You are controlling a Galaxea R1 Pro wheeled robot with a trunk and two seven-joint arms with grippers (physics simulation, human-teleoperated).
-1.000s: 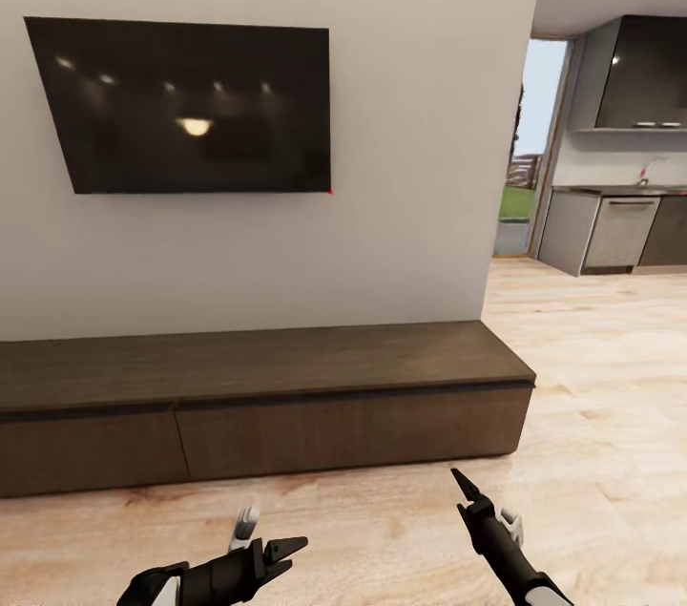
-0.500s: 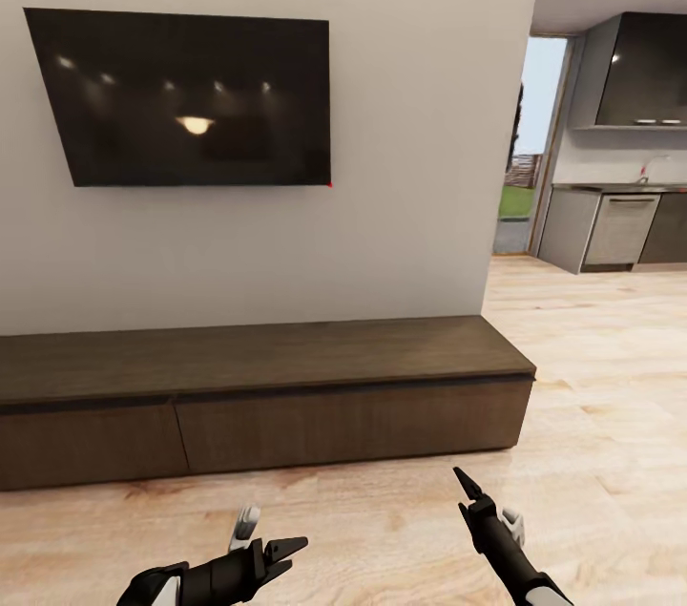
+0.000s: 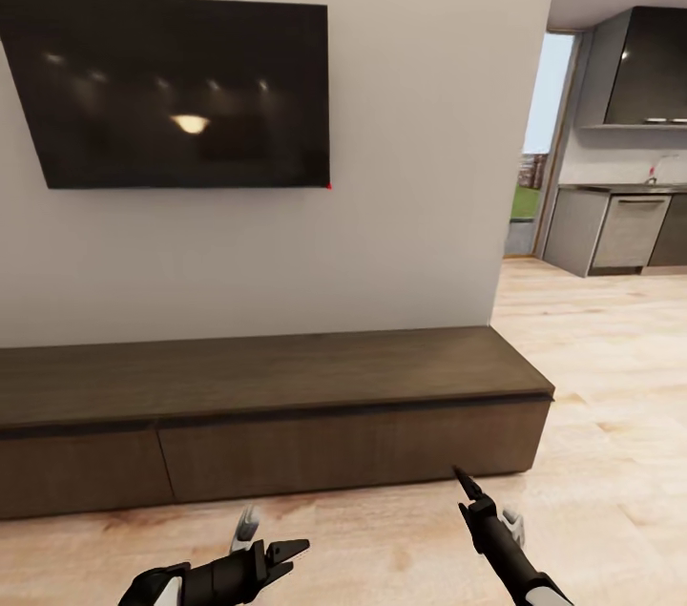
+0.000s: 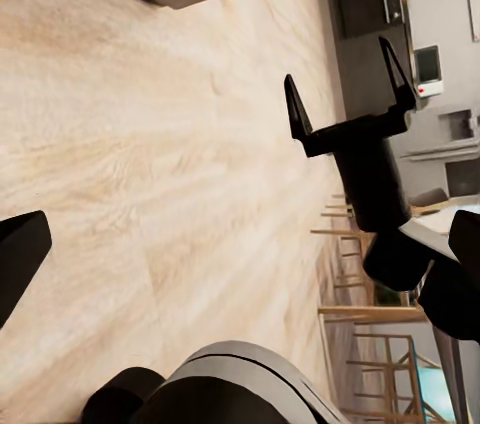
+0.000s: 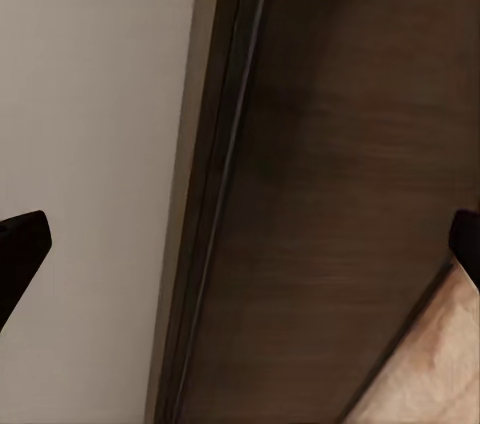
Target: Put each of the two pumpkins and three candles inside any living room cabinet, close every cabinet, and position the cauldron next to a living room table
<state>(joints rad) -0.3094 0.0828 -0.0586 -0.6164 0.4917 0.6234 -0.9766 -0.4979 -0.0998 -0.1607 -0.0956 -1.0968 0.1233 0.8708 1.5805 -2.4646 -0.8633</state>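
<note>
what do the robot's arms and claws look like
Both arms are glossy black with rounded segments. The left claw and right claw have slim, pointed black fingers. A pale grey-white piece sits beside each wrist, and a light grey rounded casing shows in the left wrist view. No cables or markings are visible.

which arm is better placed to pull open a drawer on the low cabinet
Right, probably. The right end effector hangs just in front of the cabinet, pointing at its drawer front, open and empty. The left end effector sits lower over the floor, pointing sideways, also open.
</note>
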